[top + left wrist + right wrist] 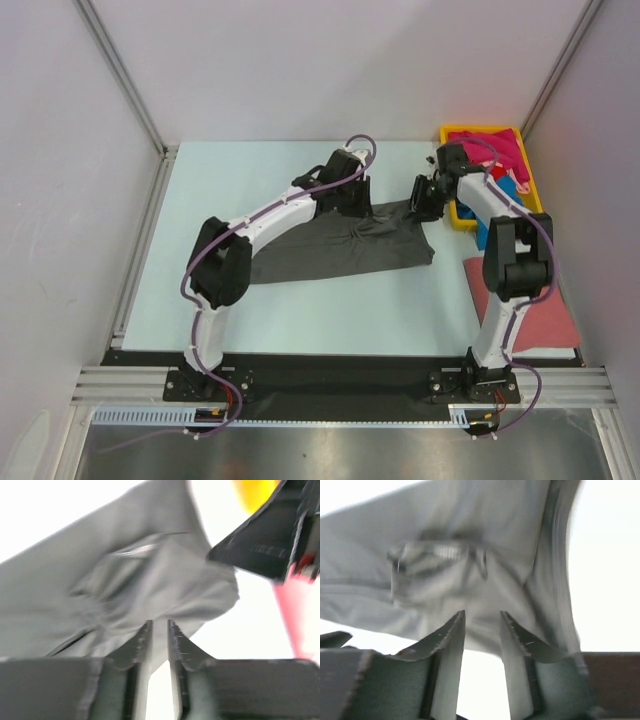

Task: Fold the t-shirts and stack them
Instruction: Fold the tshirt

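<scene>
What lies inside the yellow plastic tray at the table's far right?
A crumpled magenta cloth shirt and a bit of bright blue cloth. The right arm covers part of the yellow plastic tray; anything beneath the cloth is hidden.

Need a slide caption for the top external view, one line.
Left arm and right arm reach over a dark grey t-shirt on the table; yellow tray of shirts far right.
</scene>
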Available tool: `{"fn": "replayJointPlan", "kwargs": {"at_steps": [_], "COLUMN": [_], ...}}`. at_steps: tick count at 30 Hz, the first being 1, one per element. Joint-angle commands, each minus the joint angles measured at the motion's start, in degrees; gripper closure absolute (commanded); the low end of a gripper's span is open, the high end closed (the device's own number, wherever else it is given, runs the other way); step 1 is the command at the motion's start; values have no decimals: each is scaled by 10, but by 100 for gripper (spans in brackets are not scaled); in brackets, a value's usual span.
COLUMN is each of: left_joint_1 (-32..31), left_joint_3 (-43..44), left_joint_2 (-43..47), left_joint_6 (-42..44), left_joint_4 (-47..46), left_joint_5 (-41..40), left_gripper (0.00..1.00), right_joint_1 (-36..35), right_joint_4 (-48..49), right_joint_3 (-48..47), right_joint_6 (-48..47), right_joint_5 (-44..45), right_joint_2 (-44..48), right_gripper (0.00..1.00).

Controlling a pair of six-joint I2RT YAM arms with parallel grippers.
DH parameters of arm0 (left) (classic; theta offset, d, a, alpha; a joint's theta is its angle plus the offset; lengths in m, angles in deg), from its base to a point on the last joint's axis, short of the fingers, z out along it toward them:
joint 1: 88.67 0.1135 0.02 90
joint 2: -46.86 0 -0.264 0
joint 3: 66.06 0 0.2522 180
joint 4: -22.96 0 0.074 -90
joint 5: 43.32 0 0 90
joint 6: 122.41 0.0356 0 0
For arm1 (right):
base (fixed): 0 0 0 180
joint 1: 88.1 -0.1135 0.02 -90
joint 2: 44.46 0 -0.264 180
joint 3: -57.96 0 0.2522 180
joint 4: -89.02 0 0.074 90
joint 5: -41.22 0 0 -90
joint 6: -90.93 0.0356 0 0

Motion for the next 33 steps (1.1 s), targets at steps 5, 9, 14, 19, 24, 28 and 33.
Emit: {"fn": "replayJointPlan", "kwargs": {"at_steps": [5, 9, 14, 19, 24, 28, 33], "left_joint_1": [-19, -20, -19, -16, 0, 30, 57], "left_joint_3": [-25, -14, 0, -21, -26, -8, 2], "left_joint_2": [-49, -106, -159, -165, -173, -194, -198], "left_joint_6": [-23, -52, -67, -58, -56, -64, -77], "left_joint_4": [-169, -230, -261, -279, -274, -273, -290], "left_joint_5": [211, 263, 272, 231, 177, 178, 182], "left_gripper": [86, 86, 87, 87, 87, 87, 86], "right_joint_1": [51, 57, 60, 61, 61, 61, 81], "right_joint_4": [79, 127, 159, 175, 175, 169, 158], "right_joint_3": [170, 201, 227, 251, 262, 269, 269], "right_joint_6": [62, 78, 92, 99, 95, 85, 70], "right_joint_5": [-133, -165, -162, -137, -132, -127, -125], "right_joint_2": [98, 81, 52, 50, 49, 52, 52], "right_gripper": [84, 92, 93, 93, 93, 93, 93]}}
